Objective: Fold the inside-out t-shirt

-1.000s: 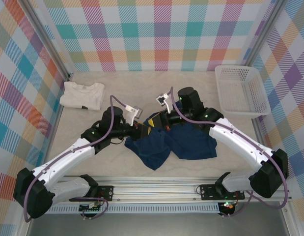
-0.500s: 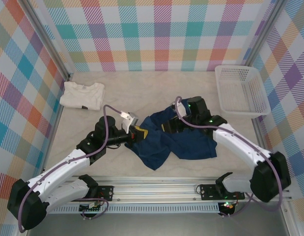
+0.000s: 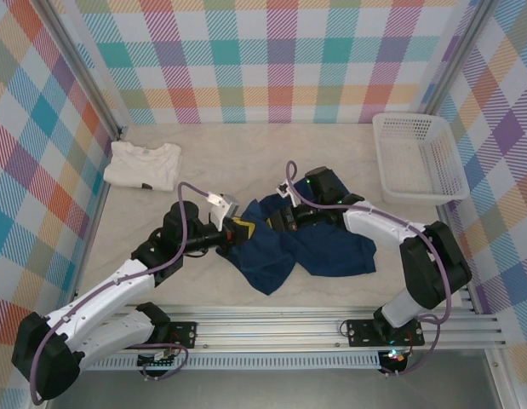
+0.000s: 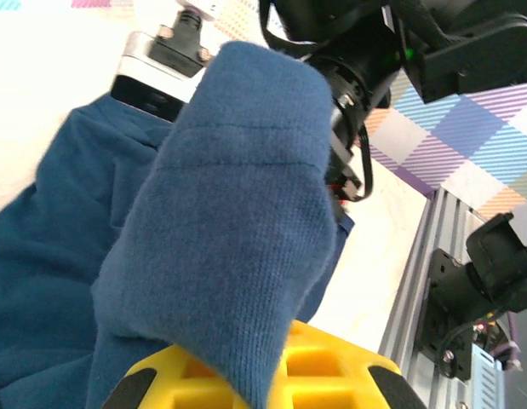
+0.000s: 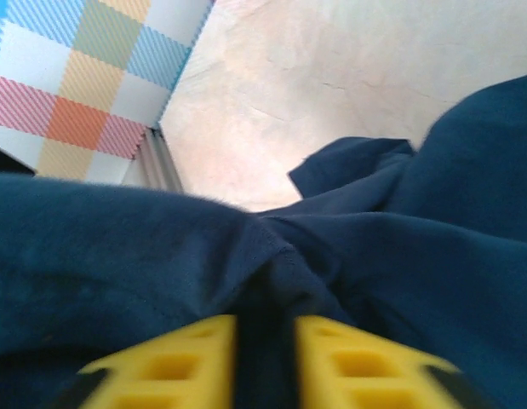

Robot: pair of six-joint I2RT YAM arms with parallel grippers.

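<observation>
The crumpled dark navy cloth t-shirt (image 3: pixel 331 247), at mid-frame in the top view, is now pinched by the fully closed left gripper (image 3: pixel 239 230), with the right gripper (image 3: pixel 278 218) still closing on a fold; spreading is judged possible.

Bare table (image 3: pixel 246 162) behind the navy t-shirt (image 3: pixel 331 251); cream shirt (image 3: pixel 144 164) far left, basket (image 3: pixel 381 153) far right
</observation>
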